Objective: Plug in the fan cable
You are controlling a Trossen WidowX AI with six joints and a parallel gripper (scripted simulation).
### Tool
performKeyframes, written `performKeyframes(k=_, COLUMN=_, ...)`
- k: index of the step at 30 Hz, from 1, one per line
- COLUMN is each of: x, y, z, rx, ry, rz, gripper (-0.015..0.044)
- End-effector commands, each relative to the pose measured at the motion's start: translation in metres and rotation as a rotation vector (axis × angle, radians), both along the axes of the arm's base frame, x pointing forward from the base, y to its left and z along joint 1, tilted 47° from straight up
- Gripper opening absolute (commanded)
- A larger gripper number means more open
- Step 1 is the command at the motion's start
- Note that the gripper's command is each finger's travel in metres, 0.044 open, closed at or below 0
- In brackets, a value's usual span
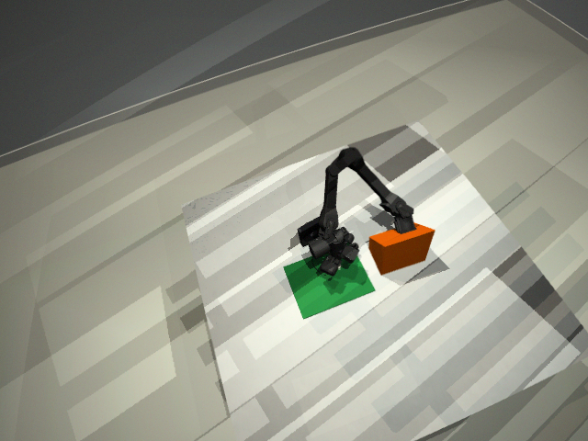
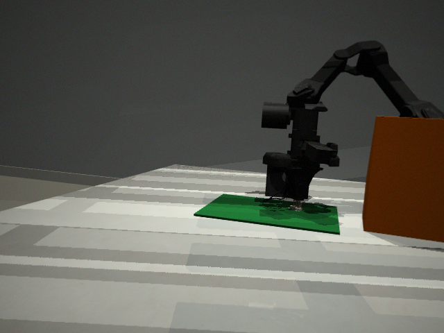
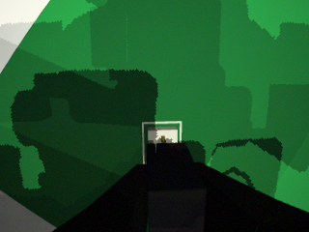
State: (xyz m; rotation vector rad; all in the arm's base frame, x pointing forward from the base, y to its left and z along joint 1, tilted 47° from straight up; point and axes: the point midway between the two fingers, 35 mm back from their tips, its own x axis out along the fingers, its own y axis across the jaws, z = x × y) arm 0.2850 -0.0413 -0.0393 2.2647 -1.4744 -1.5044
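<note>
The green board (image 1: 309, 301) (image 2: 233, 211) (image 3: 188, 58) lies flat on the table. The pale four-pin header (image 2: 296, 207) (image 3: 154, 135) stands on it inside a white outline; one brassy pin shows in the wrist view, and the others are hidden. My gripper (image 2: 300, 198) (image 3: 168, 173) points down over the header, shut on the dark fan plug (image 3: 166, 152). The plug covers part of the header in the wrist view. In the exterior view, pins show below the fingertips. The thin black cable (image 2: 274, 198) trails beside the fingers. How far the plug sits over the pins cannot be told.
An orange block (image 1: 406, 254) (image 2: 405, 179) stands beside the board, with the arm's base at its top. The white outline (image 3: 162, 122) around the header is partly hidden by the gripper. Dark arm shadows fall across the board.
</note>
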Motion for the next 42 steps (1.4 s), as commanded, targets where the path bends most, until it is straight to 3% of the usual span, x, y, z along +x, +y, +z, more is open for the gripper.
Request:
performKeyframes(k=1, x=0.0, y=-0.001, z=-0.001, rx=-0.004, ry=0.001, rz=0.003, gripper=0.0)
performKeyframes(k=42, x=0.001, y=-0.014, z=-0.013, rx=-0.004, ry=0.001, rz=0.003, gripper=0.0)
